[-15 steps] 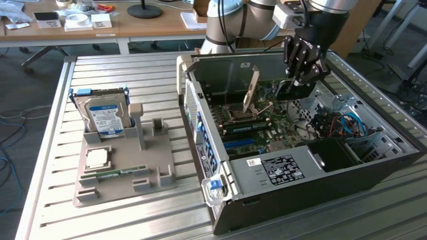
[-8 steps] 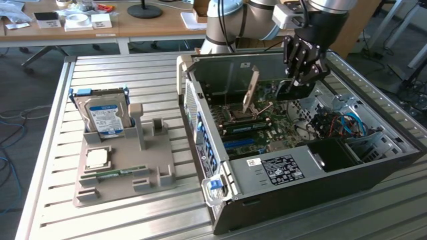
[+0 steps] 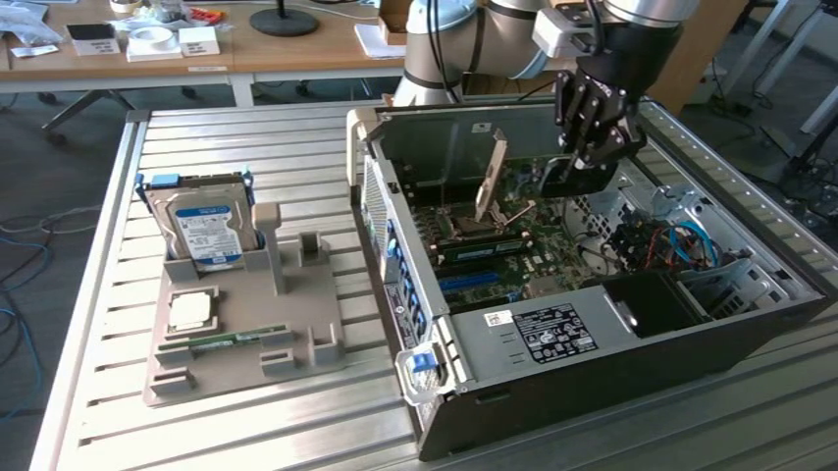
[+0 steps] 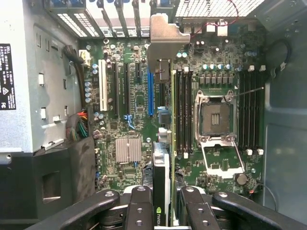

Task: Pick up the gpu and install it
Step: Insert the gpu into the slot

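Green gpu [image 4: 161,172], one, in one claw [image 4: 165,205]

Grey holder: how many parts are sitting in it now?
3: hard drive upright at the far end, processor chip flat in the middle, memory stick lying nearer the camera. Nothing seems hidden.

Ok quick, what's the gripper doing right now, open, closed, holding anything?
Gripper: closed on the gpu, a green circuit-board card with black cooler and silver metal end bracket, held edge-on above the green motherboard.
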{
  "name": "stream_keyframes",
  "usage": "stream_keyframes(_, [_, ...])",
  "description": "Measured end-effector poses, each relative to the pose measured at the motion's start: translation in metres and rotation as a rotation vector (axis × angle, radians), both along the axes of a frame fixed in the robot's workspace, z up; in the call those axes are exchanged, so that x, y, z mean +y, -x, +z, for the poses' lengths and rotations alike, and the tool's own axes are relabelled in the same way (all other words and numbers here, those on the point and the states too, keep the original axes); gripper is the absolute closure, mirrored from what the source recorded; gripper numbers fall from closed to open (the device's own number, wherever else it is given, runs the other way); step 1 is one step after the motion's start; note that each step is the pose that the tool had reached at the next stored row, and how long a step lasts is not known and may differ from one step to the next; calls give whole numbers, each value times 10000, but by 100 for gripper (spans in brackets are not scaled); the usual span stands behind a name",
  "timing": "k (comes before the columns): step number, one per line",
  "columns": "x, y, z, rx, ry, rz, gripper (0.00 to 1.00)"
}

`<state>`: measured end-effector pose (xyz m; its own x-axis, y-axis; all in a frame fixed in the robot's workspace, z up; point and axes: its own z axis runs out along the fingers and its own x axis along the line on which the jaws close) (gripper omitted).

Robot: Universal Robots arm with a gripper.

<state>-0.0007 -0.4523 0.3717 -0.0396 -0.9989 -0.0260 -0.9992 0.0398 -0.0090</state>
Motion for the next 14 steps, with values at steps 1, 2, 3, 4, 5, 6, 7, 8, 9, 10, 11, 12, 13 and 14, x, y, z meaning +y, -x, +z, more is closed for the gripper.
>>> stream_keyframes(1, [0, 1, -17, 0, 2, 0, 73])
stream_keyframes(2, [0, 1, -34, 1, 2, 0, 73])
stream_keyframes(3, [0, 1, -53, 1, 0, 0, 73])
stream_keyframes(4, [0, 2, -70, 0, 1, 0, 73])
stream_keyframes(5, [0, 3, -89, 0, 1, -1, 73])
stream_keyframes(6, [0, 4, -106, 1, 2, 0, 73])
stream_keyframes(7, [0, 6, -124, 1, 1, -1, 73])
stream_keyframes(8, [-1, 8, -143, 1, 2, -1, 73])
stream_keyframes(9, [-1, 12, -161, 1, 3, -2, 73])
stream_keyframes(10, [-1, 16, -179, 1, 3, -1, 73])
stream_keyframes(11, [0, 21, -196, 0, 1, 0, 73])
stream_keyframes(12, [0, 26, -213, 0, 2, 0, 73])
stream_keyframes(13, [0, 30, -230, 0, 2, 0, 73])
stream_keyframes(14, [0, 33, -248, 0, 1, -1, 73])
